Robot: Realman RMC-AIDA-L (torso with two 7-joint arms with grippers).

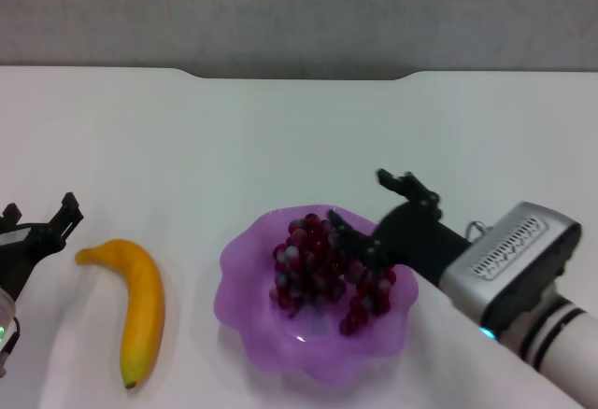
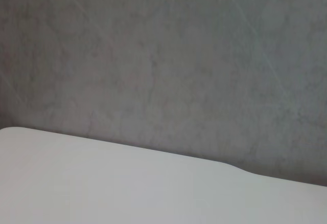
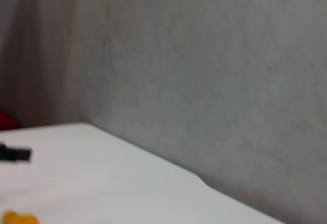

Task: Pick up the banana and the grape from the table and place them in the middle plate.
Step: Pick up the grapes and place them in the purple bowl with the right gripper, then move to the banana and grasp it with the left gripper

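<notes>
The banana (image 1: 140, 306) lies on the white table (image 1: 280, 138) at the front left; a bit of it shows in the right wrist view (image 3: 18, 218). The grape bunch (image 1: 322, 274) lies inside the purple middle plate (image 1: 248, 320). My right gripper (image 1: 366, 208) is open, over the plate's right side. Its near finger is well above the grapes and its far finger is raised beyond the rim. My left gripper (image 1: 41, 215) is open at the far left, just left of the banana's upper end and apart from it.
The table's notched far edge (image 1: 299, 75) meets a grey wall. The left wrist view shows only the table (image 2: 102, 183) and the wall. A dark finger of the left gripper (image 3: 15, 154) shows in the right wrist view.
</notes>
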